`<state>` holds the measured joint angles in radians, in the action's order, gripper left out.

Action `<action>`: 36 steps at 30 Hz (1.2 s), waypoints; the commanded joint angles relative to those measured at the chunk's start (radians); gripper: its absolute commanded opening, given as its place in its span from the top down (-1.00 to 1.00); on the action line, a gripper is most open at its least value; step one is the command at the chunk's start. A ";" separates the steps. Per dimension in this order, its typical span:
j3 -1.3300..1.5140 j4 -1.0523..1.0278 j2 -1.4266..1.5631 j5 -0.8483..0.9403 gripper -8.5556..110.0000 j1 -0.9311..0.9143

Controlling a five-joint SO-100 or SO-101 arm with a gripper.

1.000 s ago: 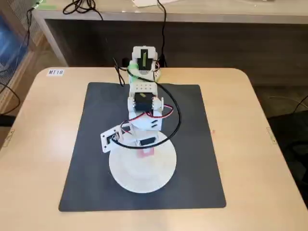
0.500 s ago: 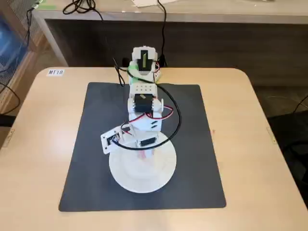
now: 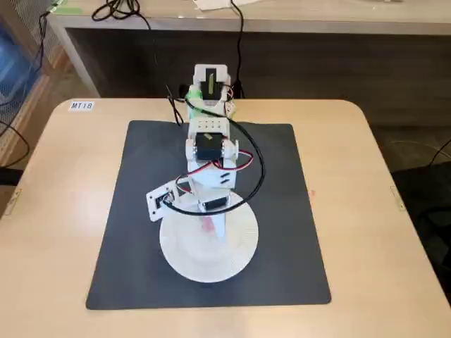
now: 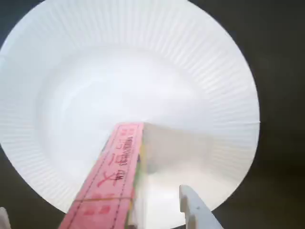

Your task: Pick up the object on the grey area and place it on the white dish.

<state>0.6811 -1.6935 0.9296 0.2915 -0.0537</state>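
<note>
The white dish [image 3: 208,246] lies on the front middle of the dark grey mat [image 3: 282,211]. It fills most of the wrist view [image 4: 143,71]. My gripper [image 3: 212,227] hangs over the dish's centre, open around the small pink box [image 3: 207,224]. In the wrist view the pink box [image 4: 112,181] rises steeply toward the camera, and its far end is near the dish's middle. I cannot tell whether it touches the dish. One white finger [image 4: 198,210] shows to the right of the box. The tip of the other finger shows at the lower left corner.
The arm's base [image 3: 210,88] is at the table's far edge, with black cables looping over the arm. A small label [image 3: 82,105] sits at the far left corner of the beige tabletop [image 3: 366,211]. A desk stands behind the table.
</note>
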 commanded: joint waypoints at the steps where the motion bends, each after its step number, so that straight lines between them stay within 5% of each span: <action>1: 0.067 -0.006 0.138 -0.005 0.06 -0.006; 17: 0.265 -0.006 0.592 -0.021 0.03 -0.005; 26: 0.261 0.018 1.032 -0.196 0.85 0.118; 31: 0.414 0.094 1.230 -0.261 0.86 0.127; 36: 0.873 0.342 1.569 -0.316 0.86 0.091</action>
<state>1.3376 -1.4619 2.3240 -0.0031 0.0522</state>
